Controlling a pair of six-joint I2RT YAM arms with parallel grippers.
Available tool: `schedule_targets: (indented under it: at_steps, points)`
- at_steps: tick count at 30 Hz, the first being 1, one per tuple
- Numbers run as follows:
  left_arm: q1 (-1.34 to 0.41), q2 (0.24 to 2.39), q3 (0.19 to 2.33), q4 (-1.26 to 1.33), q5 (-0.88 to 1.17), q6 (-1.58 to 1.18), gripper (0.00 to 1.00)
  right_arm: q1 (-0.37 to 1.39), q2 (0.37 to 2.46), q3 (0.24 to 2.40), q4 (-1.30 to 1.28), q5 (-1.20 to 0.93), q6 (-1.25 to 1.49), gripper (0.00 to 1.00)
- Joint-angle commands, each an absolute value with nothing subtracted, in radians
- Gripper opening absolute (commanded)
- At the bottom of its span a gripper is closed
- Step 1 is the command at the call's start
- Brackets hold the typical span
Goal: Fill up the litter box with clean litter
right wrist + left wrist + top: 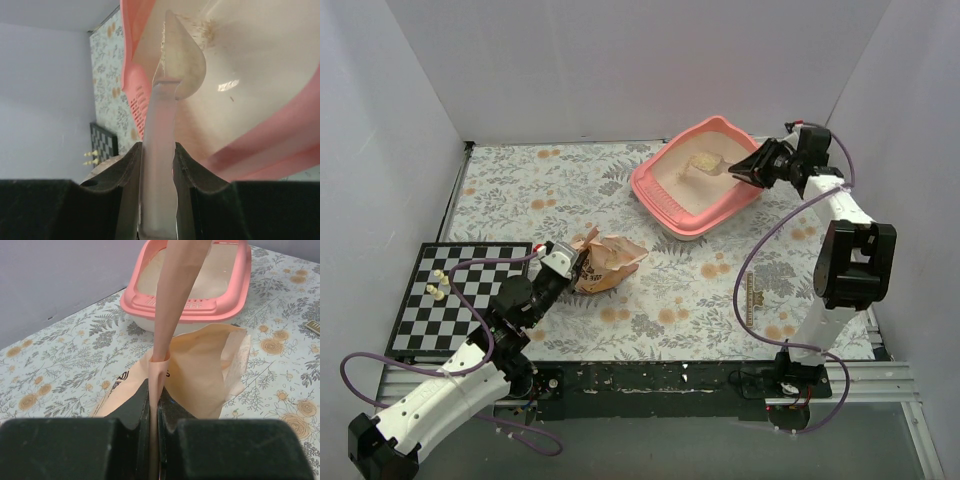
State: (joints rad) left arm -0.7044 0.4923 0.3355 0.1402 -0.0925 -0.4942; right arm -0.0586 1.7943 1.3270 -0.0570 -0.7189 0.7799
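In the lower left of the top view, the left arm (440,392) has smooth white link shells joined by rounded black joint housings, with a black end cap (372,448) near the bottom-left corner. A thin purple cable (485,262) runs along it in loose loops. The left gripper (576,262) is black, with a small white block (558,258) just behind it.

On the right of the frame, the right arm (840,205) has the same white shells, a large boxy black housing (855,262) and a black base (788,378). Its own purple cable arcs beside it. The right gripper (734,169) is all black.

In the left wrist view the fingers (134,412) are matte black, tapering up from a broad black bar. The right wrist view shows the same.
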Motion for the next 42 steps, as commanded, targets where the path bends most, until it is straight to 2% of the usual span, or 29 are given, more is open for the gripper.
schedule_targets:
  at_steps: [1,13,18,23,30,36,42]
  points:
    - [-0.713,0.488,0.344,0.158,-0.077,-0.514,0.00,-0.002,1.824,1.586,-0.453,-0.504,0.456,0.01]
    - [-0.713,0.468,0.345,0.141,-0.072,-0.517,0.00,0.300,1.934,2.043,-0.938,0.094,0.108,0.01]
    - [-0.713,0.468,0.347,0.137,-0.071,-0.517,0.00,0.390,1.879,1.999,-0.951,0.296,0.051,0.01]
    - [-0.713,0.468,0.345,0.137,-0.071,-0.520,0.00,0.458,1.778,1.962,-0.959,0.376,0.034,0.01]
    - [-0.713,0.477,0.345,0.132,-0.072,-0.523,0.00,0.580,1.545,1.898,-0.998,0.269,0.054,0.01]
    - [-0.713,0.494,0.353,0.127,-0.087,-0.523,0.00,0.589,1.415,1.832,-1.120,-0.099,0.103,0.01]
    - [-0.713,0.499,0.351,0.129,-0.110,-0.520,0.00,0.592,1.299,1.698,-1.094,-0.394,0.133,0.01]
